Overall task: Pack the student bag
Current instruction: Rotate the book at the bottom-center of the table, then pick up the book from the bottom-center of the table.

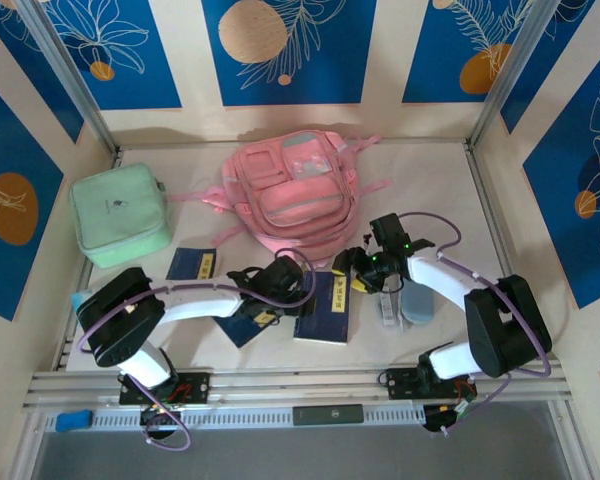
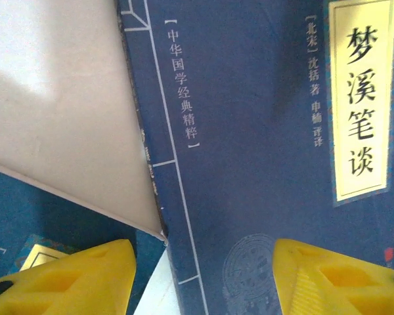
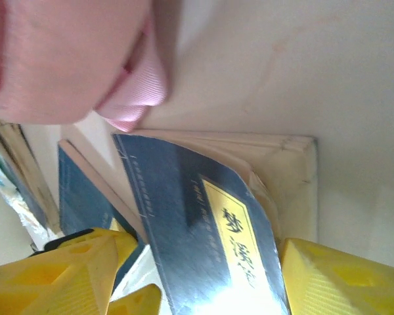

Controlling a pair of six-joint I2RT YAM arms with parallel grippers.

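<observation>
Plainly early days. At far left, a mint green case (image 1: 120, 220) lying on the table (image 1: 430, 180), not yet packed. Just right of it, a small blue book (image 1: 192, 263), with a second blue book (image 1: 238, 328) partly under the left arm.

Next, the left gripper (image 2: 205, 252), low over the left edge of the large blue book (image 1: 325, 308), fingers well apart astride that edge and gripping nothing.

Beyond, at the far middle of the table, the student bag (image 1: 292, 195), lying flat with its front pockets up. No telling whether any zip is open.

Then the right gripper (image 3: 200, 262) at the same book's right side, fingers either side of its edge. It is opening, not pinching.

Further right, a grey-blue pouch (image 1: 417, 302) lying loose.

Nothing visibly packed; books, pouch and case all outside the bag.
</observation>
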